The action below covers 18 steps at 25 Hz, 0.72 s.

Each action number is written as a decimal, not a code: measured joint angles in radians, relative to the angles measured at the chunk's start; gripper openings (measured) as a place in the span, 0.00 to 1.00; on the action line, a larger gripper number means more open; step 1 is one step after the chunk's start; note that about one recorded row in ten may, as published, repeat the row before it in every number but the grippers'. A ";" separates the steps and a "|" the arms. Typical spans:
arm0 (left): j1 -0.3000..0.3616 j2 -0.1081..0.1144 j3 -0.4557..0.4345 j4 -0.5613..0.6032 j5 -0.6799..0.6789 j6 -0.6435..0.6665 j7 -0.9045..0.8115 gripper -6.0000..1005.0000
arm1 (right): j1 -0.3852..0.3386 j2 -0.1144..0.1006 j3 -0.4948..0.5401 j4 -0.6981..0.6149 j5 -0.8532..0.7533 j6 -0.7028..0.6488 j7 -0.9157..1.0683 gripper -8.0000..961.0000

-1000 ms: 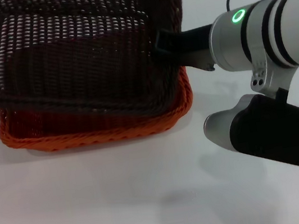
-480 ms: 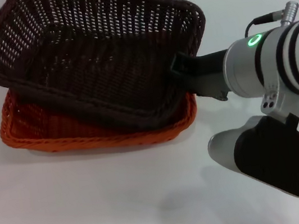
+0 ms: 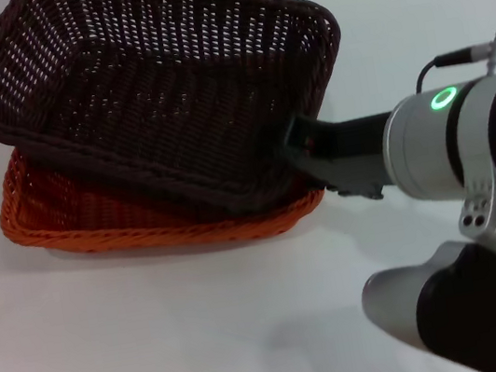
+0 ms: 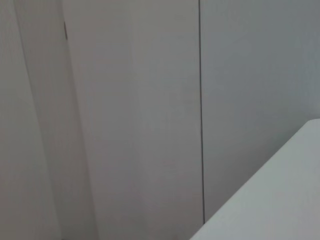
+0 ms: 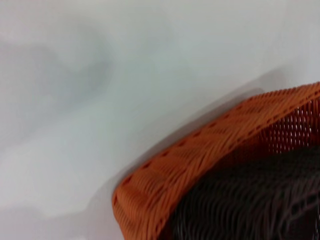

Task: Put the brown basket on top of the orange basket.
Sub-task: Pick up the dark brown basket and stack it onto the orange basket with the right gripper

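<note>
The brown basket (image 3: 153, 92) fills the upper left of the head view, tilted, its near corner sunk into the orange basket (image 3: 75, 227) while its far side rides high. Already let go, it could settle crooked or slide across the orange rim (the two are askew). To the right of centre, the right gripper (image 3: 296, 141) sits at the brown basket's near-right rim, apparently no longer clamped on it, though its fingers are hidden. The left gripper is out of sight.

Head camera looks down from above; right wrist camera sits close on the shared orange basket (image 3: 64, 215) (image 5: 200, 155); left wrist camera faces wall.
</note>
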 joint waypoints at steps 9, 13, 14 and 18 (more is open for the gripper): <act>0.008 0.002 0.002 0.001 0.004 0.001 0.008 0.82 | -0.044 0.008 -0.080 0.006 0.002 -0.100 0.014 0.72; 0.010 0.003 0.002 0.003 0.004 -0.001 0.009 0.82 | -0.045 0.008 -0.107 0.006 -0.002 -0.111 0.018 0.72; 0.010 0.003 0.002 0.003 0.004 -0.001 0.009 0.82 | -0.044 0.008 -0.111 0.005 -0.003 -0.111 0.019 0.72; 0.013 0.003 0.003 0.004 0.005 -0.001 0.010 0.82 | -0.038 0.008 -0.124 0.002 0.002 -0.118 0.022 0.72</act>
